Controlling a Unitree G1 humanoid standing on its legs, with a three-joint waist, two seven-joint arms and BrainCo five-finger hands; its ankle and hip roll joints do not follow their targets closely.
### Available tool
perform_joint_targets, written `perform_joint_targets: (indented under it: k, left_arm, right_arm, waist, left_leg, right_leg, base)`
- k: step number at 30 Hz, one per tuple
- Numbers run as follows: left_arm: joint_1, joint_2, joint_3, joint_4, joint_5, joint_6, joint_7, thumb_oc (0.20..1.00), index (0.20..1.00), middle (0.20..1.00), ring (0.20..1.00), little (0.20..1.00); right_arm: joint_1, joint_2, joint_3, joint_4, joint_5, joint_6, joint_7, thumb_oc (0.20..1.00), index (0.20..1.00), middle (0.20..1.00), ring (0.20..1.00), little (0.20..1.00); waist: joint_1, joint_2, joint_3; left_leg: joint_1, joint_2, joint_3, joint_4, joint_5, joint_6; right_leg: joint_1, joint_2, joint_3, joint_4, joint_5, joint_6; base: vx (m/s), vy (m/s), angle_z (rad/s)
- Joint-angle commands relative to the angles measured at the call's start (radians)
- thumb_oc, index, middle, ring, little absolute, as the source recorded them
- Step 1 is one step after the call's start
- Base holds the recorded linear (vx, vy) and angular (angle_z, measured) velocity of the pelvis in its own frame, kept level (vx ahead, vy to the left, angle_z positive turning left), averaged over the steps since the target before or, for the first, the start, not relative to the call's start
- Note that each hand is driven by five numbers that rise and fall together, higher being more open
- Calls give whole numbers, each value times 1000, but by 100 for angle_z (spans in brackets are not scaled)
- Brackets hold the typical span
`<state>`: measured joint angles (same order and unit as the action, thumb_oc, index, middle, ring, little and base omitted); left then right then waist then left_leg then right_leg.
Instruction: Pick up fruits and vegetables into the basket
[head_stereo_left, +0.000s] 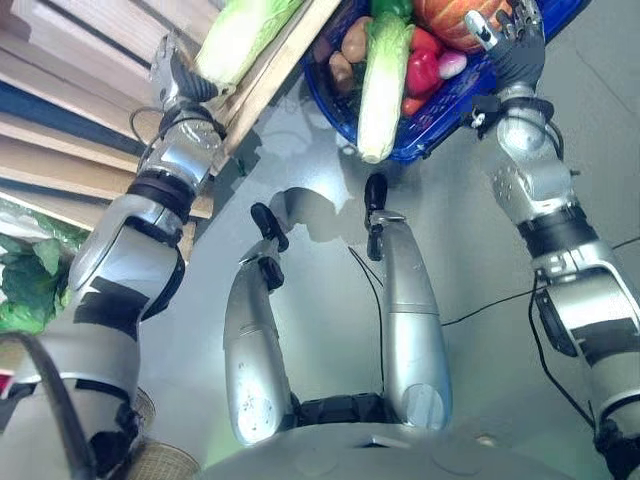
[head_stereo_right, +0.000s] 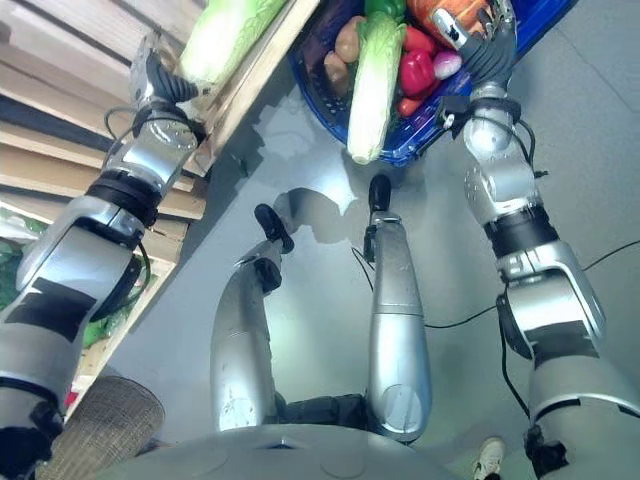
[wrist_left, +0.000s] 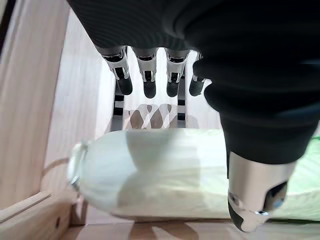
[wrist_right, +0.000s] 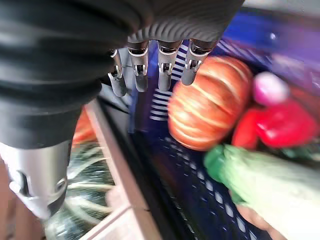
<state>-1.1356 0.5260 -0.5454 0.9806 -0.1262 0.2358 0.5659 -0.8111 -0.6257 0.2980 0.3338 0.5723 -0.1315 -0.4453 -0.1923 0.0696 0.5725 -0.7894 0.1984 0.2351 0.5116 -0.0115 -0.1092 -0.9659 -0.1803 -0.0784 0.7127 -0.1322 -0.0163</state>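
Left eye view: my right hand (head_stereo_left: 515, 45) hovers at the blue basket (head_stereo_left: 450, 110), which holds a pumpkin (head_stereo_left: 455, 20). Left wrist view: my left hand (wrist_left: 150, 75), fingers straight and released, hangs over a cabbage (wrist_left: 165, 172) on the wooden shelf (wrist_left: 30, 100), beside that basket. Right wrist view: right fingers relaxed, empty.

Your two head views look steeply down from slightly offset spots and share the blue basket (head_stereo_left: 440, 125) and wooden shelf (head_stereo_left: 270, 70). Each wrist view looks along its own hand from very close: left at the shelf, right into the basket.
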Motion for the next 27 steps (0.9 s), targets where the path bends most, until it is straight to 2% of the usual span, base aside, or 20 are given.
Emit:
perform_joint_targets:
  k: [1, 3, 4, 5, 9, 13, 16, 21, 27]
  left_arm:
    - [80, 47, 72, -16, 40, 11, 45, 1000, 1000, 1000, 1000, 1000]
    - [103, 56, 94, -20, 42, 24, 41, 1000, 1000, 1000, 1000, 1000]
    - [125, 64, 118, -13, 47, 31, 41, 1000, 1000, 1000, 1000, 1000]
    - [126, 63, 118, -13, 47, 31, 41, 1000, 1000, 1000, 1000, 1000]
    - [139, 112, 158, 75, 25, 45, -15, 1000, 1000, 1000, 1000, 1000]
    - [140, 131, 168, 139, 21, 50, -41, 1000, 1000, 1000, 1000, 1000]
    - [136, 148, 174, 175, 2, 54, -60, 1000, 1000, 1000, 1000, 1000]
    - [99, 186, 158, 236, -1, 56, -61, 1000, 1000, 1000, 1000, 1000]
    - [72, 194, 144, 227, 5, 48, -38, 1000, 1000, 1000, 1000, 1000]
  right_arm:
    - [146, -14, -73, -148, -103, -78, 93, 1000, 1000, 1000, 1000, 1000]
    - [214, -21, -95, -214, -127, -93, 135, 1000, 1000, 1000, 1000, 1000]
    - [278, -32, -115, -275, -142, -121, 194, 1000, 1000, 1000, 1000, 1000]
    - [282, -32, -117, -278, -142, -121, 195, 1000, 1000, 1000, 1000, 1000]
    - [424, -65, -177, -397, -191, -168, 266, 1000, 1000, 1000, 1000, 1000]
    - [483, -77, -199, -397, -168, -153, 287, 1000, 1000, 1000, 1000, 1000]
    - [509, -80, -202, -386, -139, -114, 302, 1000, 1000, 1000, 1000, 1000]
    - [537, -72, -179, -357, -65, -96, 306, 1000, 1000, 1000, 1000, 1000]
    - [563, -47, -176, -335, 32, -87, 295, 1000, 1000, 1000, 1000, 1000]
  waist:
    - [-46, -13, -53]
    - [-62, -17, -53]
    - [-80, -23, -53]
    - [-79, -23, -53]
    - [-130, -37, -53]
    - [-152, -42, -53]
    - [-163, -47, -53]
    - [-176, -61, -53]
    - [-181, -64, -53]
  left_leg:
    - [24, -28, 38, 33, -89, 3]
    - [36, -25, 48, 24, -87, 1]
    - [45, -23, 58, 17, -87, -1]
    - [47, -23, 58, 17, -87, -1]
    - [65, -12, 84, 10, -87, -13]
    - [76, -7, 103, 1, -84, -18]
    - [76, -3, 111, -1, -82, -19]
    - [63, 11, 124, 4, -81, -22]
    - [54, 15, 131, 7, -83, -19]
  right_leg:
    - [39, 63, 39, -36, -46, 70]
    - [43, 63, 46, -43, -44, 70]
    - [46, 63, 51, -47, -44, 69]
    - [46, 63, 51, -47, -44, 69]
    - [46, 67, 68, -49, -44, 70]
    - [46, 69, 77, -60, -40, 70]
    - [44, 74, 83, -68, -35, 67]
    - [33, 86, 91, -76, -29, 61]
    - [23, 92, 95, -79, -26, 56]
  base:
    - [14, 84, -7]
    - [15, 98, -11]
    - [11, 90, -11]
    - [4, 78, -10]
    - [14, 88, -15]
    - [5, 46, -15]
    - [0, 10, -9]
    - [-4, -9, -4]
    - [9, 10, -3]
